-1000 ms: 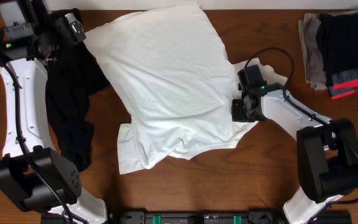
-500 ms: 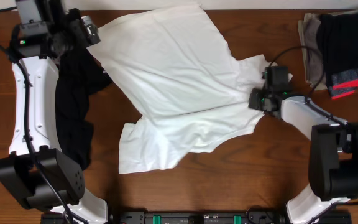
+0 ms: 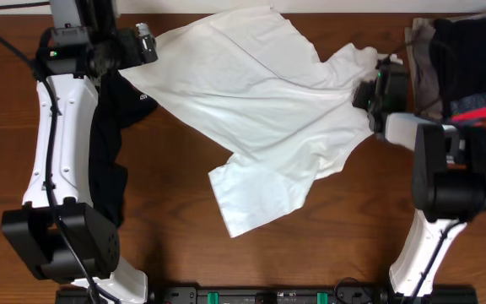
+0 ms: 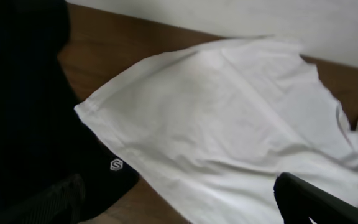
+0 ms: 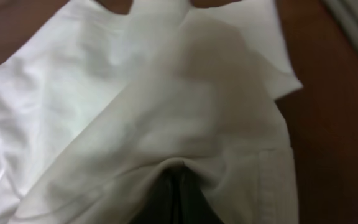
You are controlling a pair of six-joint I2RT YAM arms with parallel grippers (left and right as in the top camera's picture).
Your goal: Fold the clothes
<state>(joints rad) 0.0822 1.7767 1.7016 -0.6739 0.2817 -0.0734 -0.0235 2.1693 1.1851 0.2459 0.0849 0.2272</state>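
Right fingers [image 5: 165, 198] pinch T-shirt [image 3: 260, 110], sleeve edge I think; left fingers [image 4: 316, 202] wide, empty. I fear cloth drag slipping the pinch, or left snagging black garment [image 4: 17, 93]

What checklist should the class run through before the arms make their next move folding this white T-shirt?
1. Right gripper shut on the white T-shirt: ok; cloth bunches in its grip.
2. Left gripper open and empty: ok; it hangs by the shirt's left corner.
3. Shirt lying flat: not ok; creased and doubled over itself.
4. Shirt clear of the black garment: not ok; its left corner touches it.
5. Shirt clear of the folded stack: cannot tell; the arm hides the gap.
6. Print side facing up: cannot tell; no print shows.
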